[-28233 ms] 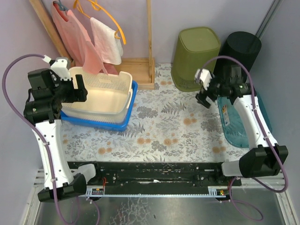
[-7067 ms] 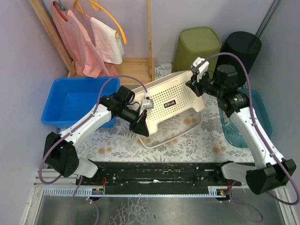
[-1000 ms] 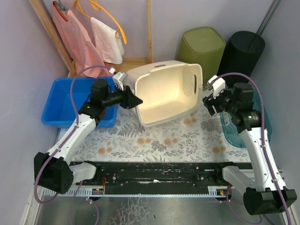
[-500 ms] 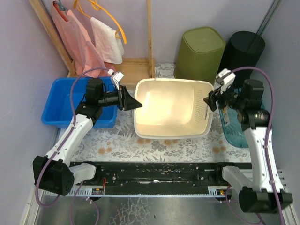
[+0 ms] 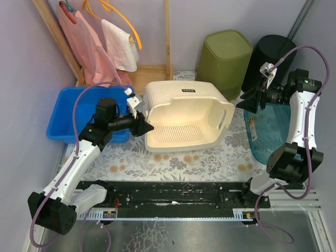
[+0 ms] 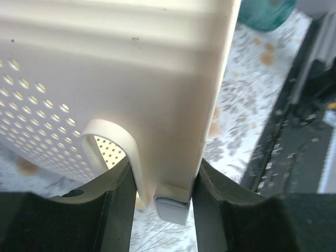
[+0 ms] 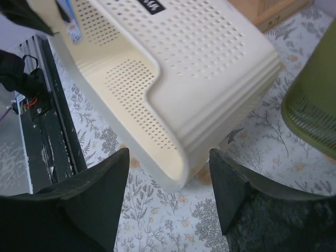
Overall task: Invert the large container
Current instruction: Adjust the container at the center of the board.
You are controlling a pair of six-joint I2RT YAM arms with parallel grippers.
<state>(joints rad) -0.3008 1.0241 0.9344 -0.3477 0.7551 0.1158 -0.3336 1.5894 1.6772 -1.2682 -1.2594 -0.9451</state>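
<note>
One grip: left hand (image 5: pixel 146 126) clamps large container (image 5: pixel 184 113) rim
Far right: right hand (image 5: pixel 242 104) released, apart
Risk: unsupported, it twists free, settles upright

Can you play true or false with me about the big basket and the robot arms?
The left tool grips the cream basket's rim. True.
The right tool holds the basket too. False: it is open, away from it.
The basket sits in the blue tub. False: it is on the flowery table beside it.
A green bin stands behind the basket. True.
The basket is fully upside down. False: its inside shows from above.
</note>
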